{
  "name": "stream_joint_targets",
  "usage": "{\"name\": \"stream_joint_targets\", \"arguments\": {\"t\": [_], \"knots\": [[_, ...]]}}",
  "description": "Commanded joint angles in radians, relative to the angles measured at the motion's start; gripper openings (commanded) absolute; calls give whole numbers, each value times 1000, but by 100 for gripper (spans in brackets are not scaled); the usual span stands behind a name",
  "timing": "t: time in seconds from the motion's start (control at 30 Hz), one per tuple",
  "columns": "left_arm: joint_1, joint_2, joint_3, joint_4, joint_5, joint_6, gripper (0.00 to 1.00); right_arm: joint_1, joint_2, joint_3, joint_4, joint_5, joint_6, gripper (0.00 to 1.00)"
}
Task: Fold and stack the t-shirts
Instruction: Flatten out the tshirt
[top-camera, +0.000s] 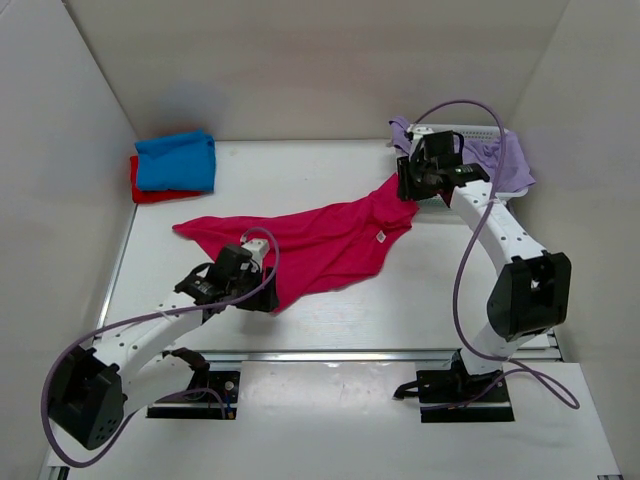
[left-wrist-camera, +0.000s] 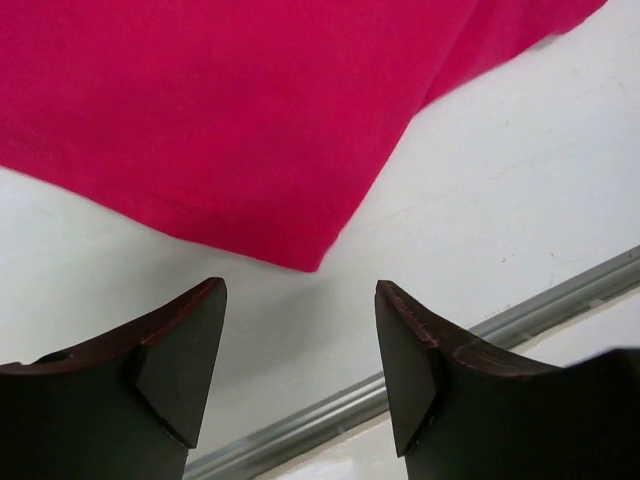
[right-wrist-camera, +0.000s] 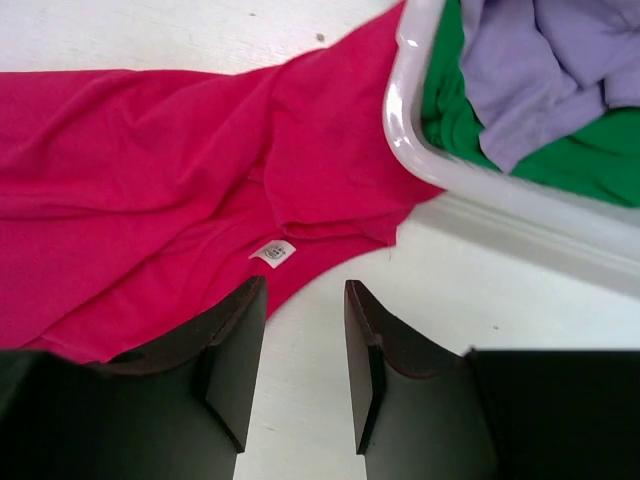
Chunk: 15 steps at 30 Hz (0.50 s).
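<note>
A crimson-pink t-shirt (top-camera: 320, 240) lies spread and wrinkled across the middle of the table. Its small white neck label (right-wrist-camera: 273, 252) faces up. My left gripper (top-camera: 262, 298) hovers at the shirt's near corner (left-wrist-camera: 310, 262). In the left wrist view that gripper (left-wrist-camera: 300, 288) stands open, with only bare table between its fingers. My right gripper (top-camera: 408, 190) is at the shirt's far right end beside the basket. In the right wrist view it (right-wrist-camera: 304, 286) is open by a narrow gap and holds nothing. A folded blue t-shirt (top-camera: 177, 160) rests on a red one (top-camera: 150, 193) at the back left.
A white basket (top-camera: 482, 131) stands at the back right with lilac cloth (right-wrist-camera: 540, 70) and green cloth (right-wrist-camera: 580, 165) in it. One end of the pink shirt touches its rim (right-wrist-camera: 398, 120). A metal rail (left-wrist-camera: 420, 375) runs along the table's near edge.
</note>
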Motion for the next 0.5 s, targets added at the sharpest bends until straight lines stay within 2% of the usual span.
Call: {"name": "stream_joint_targets", "arguments": {"t": [0.0, 0.2, 0.3, 0.47], "knots": [[-21, -26, -59, 90, 40, -170, 72, -18, -62, -57, 81, -2, 35, 35], [-90, 46, -54, 78, -50, -212, 72, -27, -76, -127, 110, -16, 44, 35], [-80, 42, -91, 179, -55, -250, 71, -35, -82, -164, 128, -16, 45, 34], [-115, 141, -57, 225, -138, -259, 67, -50, -98, -199, 139, -25, 50, 34]]}}
